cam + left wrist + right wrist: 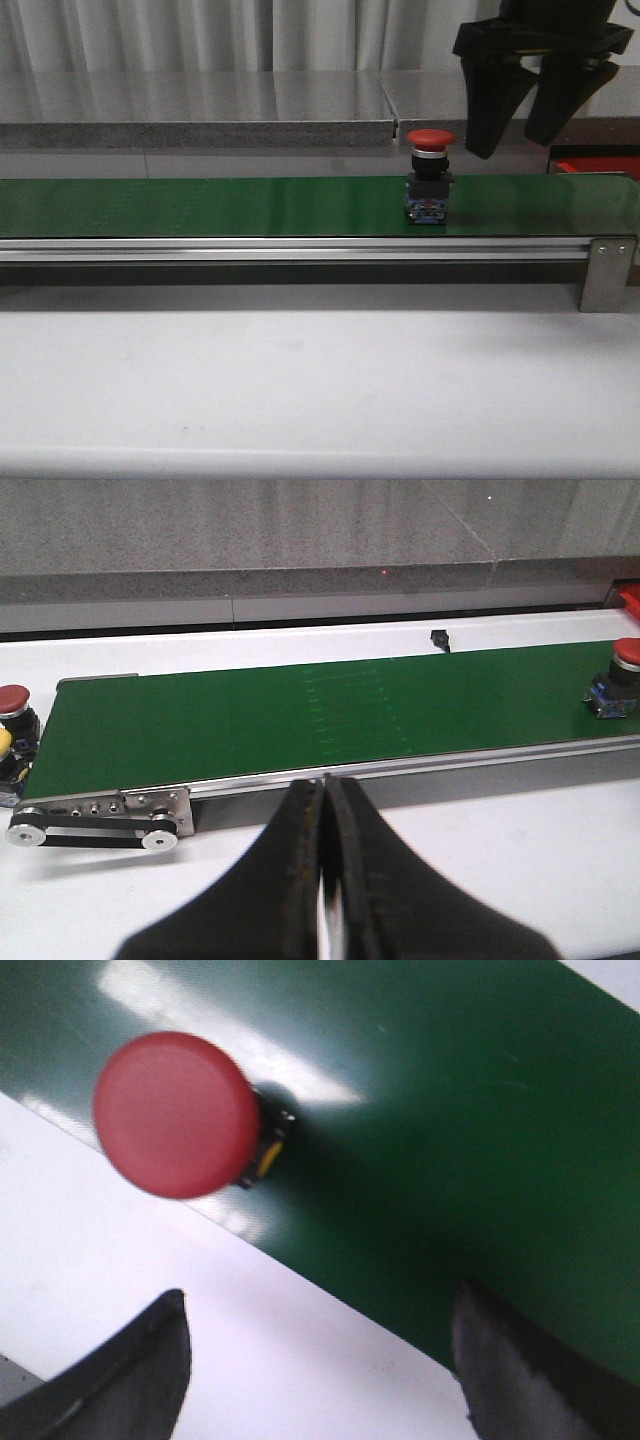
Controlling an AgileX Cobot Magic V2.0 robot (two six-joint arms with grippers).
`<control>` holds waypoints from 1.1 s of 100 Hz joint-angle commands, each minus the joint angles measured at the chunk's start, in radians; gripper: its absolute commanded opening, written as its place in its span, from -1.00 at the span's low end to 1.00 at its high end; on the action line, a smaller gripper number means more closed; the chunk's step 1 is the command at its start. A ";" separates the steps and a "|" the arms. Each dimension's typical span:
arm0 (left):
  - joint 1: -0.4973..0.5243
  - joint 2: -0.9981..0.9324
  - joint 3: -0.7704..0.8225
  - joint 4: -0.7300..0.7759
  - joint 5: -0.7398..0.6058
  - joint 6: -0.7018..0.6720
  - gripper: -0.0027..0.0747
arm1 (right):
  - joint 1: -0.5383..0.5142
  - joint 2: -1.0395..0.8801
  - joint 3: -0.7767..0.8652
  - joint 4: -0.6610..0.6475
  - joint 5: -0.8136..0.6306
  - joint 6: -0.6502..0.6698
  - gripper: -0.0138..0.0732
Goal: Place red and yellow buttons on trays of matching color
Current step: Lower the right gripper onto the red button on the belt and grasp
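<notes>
While the red button [431, 172] stands upright on the green belt [200, 205], the right fingers [540, 105] hang apart above and beside it, and the left fingers [325, 880] are pressed together over the worktop [520, 850].

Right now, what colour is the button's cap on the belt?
Glossy red button cap, clearest in the right wrist view.

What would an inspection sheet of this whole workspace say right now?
Surface: white table carrying a long green belt.
Job's things: red button upright on the belt; red tray just visible at far right.
Clutter: a second red-capped button past the belt's end; small dark object behind the belt.
Grippers: right end effector open, raised beside the button; left end effector shut, empty.
Cables: nothing seen.
Surroundings: grey ledge, pale curtain.
</notes>
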 commanded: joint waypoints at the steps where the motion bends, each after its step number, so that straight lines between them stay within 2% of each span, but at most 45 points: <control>1: -0.009 0.010 -0.024 -0.004 -0.073 -0.001 -0.98 | 0.015 -0.010 -0.062 0.017 0.012 -0.062 0.57; 17: -0.009 0.010 -0.024 -0.004 -0.073 -0.001 -0.98 | 0.023 0.037 -0.077 0.024 -0.016 -0.187 0.57; 36: -0.009 0.010 -0.024 -0.004 -0.073 -0.001 -0.98 | 0.023 0.059 -0.077 0.030 -0.102 -0.265 0.52; 43: -0.009 0.010 -0.024 -0.004 -0.073 -0.001 -0.98 | 0.023 0.059 -0.077 0.030 -0.128 -0.266 0.35; 55: -0.009 0.010 -0.024 -0.004 -0.073 -0.001 -0.98 | 0.023 0.058 -0.077 0.030 -0.140 -0.266 -0.22; 60: -0.009 0.010 -0.024 -0.004 -0.073 -0.001 -0.98 | 0.023 0.058 -0.077 0.030 -0.140 -0.266 -0.38; 72: -0.009 0.010 -0.024 -0.004 -0.073 -0.001 -0.98 | 0.023 0.056 -0.077 0.030 -0.152 -0.262 -0.57; 86: -0.009 0.010 -0.024 -0.004 -0.073 -0.001 -0.98 | 0.010 0.038 -0.077 0.029 -0.180 -0.177 -0.59; 110: -0.009 0.010 -0.024 -0.004 -0.073 -0.001 -0.98 | -0.071 0.014 -0.111 -0.018 -0.218 0.112 -0.59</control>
